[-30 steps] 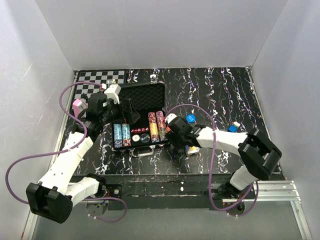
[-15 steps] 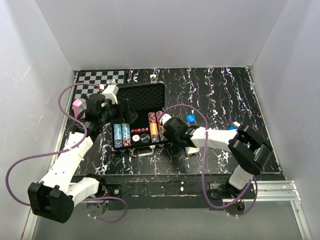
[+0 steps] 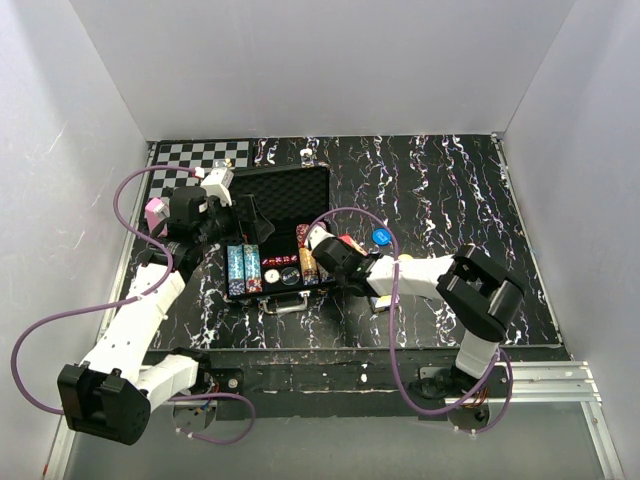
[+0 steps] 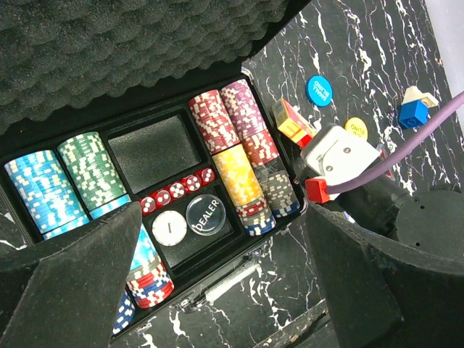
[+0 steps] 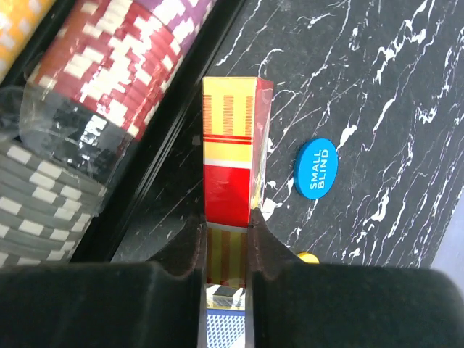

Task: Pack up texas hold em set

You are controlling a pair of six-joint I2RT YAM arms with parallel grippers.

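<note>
The right fingers squeeze the red card deck, just beside the right edge of the briefcase. The left fingers are wide open above the briefcase.

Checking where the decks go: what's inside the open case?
In the case: chip rows at both ends, a row of red dice, a white button, the DEALER button, one empty foam compartment. Jaws of the left gripper cover its near-left corner.
</note>
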